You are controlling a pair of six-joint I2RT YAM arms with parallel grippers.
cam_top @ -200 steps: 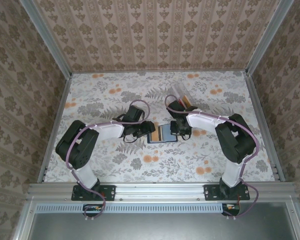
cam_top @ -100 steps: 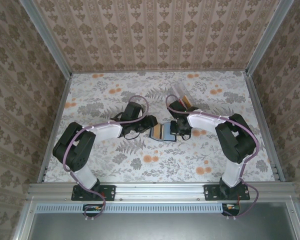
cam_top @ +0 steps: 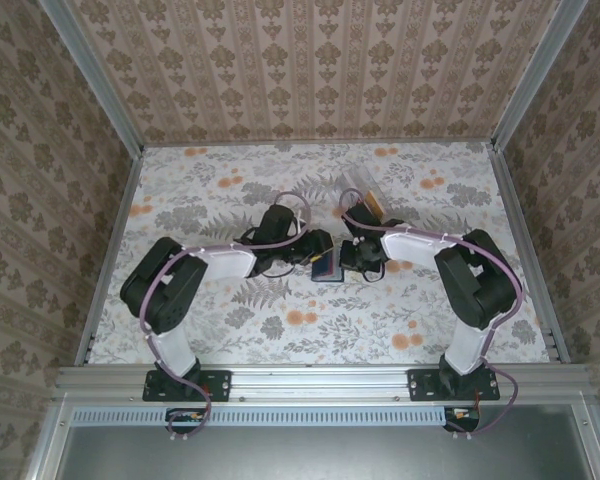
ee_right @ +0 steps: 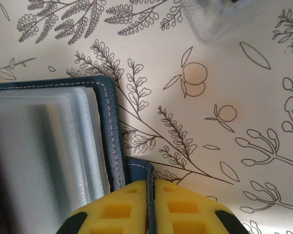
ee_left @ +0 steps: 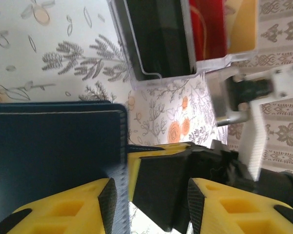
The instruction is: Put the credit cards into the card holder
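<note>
In the top view the card holder (cam_top: 327, 270) is lying at frame centre, with the left gripper (cam_top: 315, 250) sitting at its left and the right gripper (cam_top: 361, 262) at its right. The box (cam_top: 365, 202) is standing just behind them, upper right of centre, with the credit cards (ee_left: 207, 29) resting inside it.

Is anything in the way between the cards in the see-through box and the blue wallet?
The right gripper partly is, in the top view. Below it, only bare flowery table separates the clear box, where the credit cards sit, from the card holder.
</note>
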